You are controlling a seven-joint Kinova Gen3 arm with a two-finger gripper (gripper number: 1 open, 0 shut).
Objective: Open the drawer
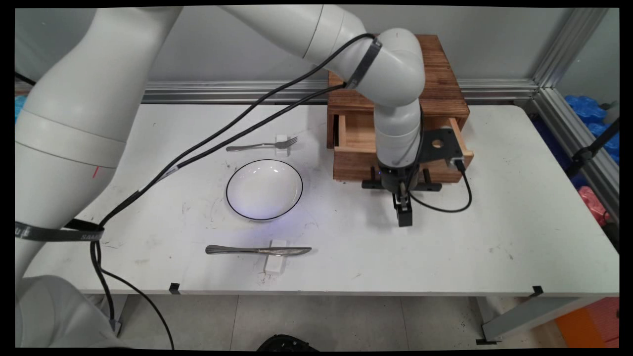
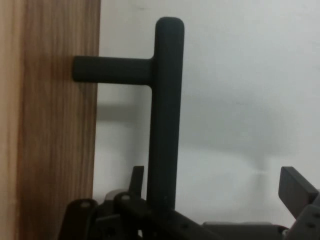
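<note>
With the wooden drawer (image 1: 352, 148) pulled out of its box (image 1: 435, 74) at the tabletop's (image 1: 519, 222) far side, the gripper (image 1: 404, 215) hangs astride its black handle (image 2: 165, 115), jaws apart and gripping nothing. Left lie a bowl (image 1: 264, 189), fork (image 1: 264, 145) and knife (image 1: 257, 250).

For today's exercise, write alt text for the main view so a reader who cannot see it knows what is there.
A white robot arm's black gripper hangs at the front of a wooden drawer box, astride its black handle, with the drawer pulled open. To the left on the white table lie a white bowl, a fork behind it and a knife in front.
</note>
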